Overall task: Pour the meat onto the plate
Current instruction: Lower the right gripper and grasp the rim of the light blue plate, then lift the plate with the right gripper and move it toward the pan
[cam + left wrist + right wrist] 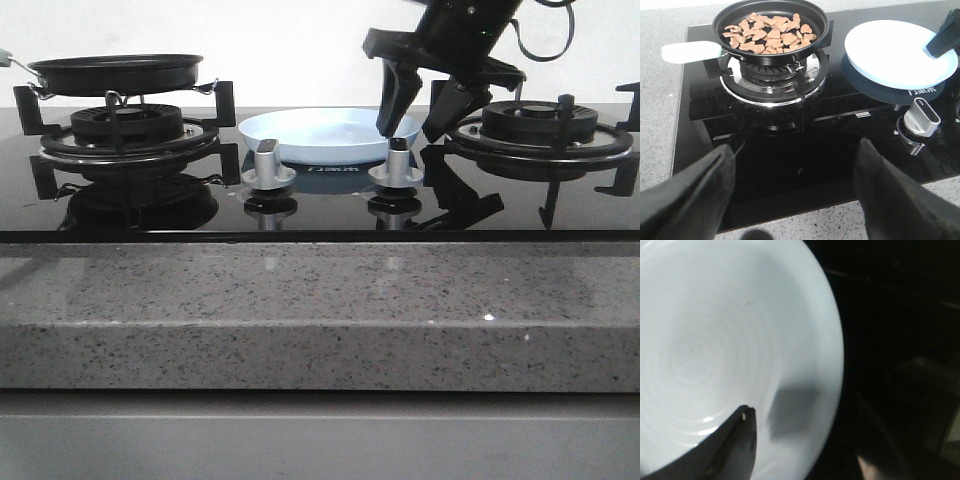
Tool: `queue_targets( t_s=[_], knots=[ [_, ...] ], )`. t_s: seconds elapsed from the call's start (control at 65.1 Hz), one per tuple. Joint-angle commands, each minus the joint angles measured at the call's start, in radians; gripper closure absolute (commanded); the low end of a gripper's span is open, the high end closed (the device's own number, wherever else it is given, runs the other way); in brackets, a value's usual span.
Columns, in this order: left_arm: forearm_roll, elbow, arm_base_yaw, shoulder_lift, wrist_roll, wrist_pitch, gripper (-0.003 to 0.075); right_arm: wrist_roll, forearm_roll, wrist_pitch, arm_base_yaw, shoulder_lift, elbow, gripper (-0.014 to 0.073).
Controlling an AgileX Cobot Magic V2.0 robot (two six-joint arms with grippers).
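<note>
The right fingers (412,128) are closing astride the empty plate's (300,135) rim, ungrasped; the meat (769,34) is still lying unpoured in the pan (771,31).

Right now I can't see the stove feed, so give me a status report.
Right gripper closing, straddling plate rim. Left gripper open, empty, back from burner. Meat in frying pan. Plate empty.
</note>
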Motion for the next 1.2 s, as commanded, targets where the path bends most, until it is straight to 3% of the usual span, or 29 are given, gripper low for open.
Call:
queue_targets(
  t_s=[0.0,0.537,0.983,1.182],
  knots=[
    [-0.002,-0.032,-0.009,0.0,0.0,-0.066,0.023,-0.014,0.017,-0.025,-0.005,-0.056,-0.033,0.0213],
    [-0.002,-0.032,-0.009,0.0,0.0,-0.066,0.023,-0.014,0.017,-0.029,-0.005,-0.056,-0.033,0.0665],
    [-0.002,-0.032,-0.009,0.0,0.0,-0.066,0.023,-0.014,0.037,-0.014,-0.005,-0.194,-0.084,0.0663],
    [-0.002,-0.032,-0.009,0.0,0.0,-0.066,0.023,-0.024,0.045,-0.101,0.027,-0.375,0.124,0.0663]
  ],
)
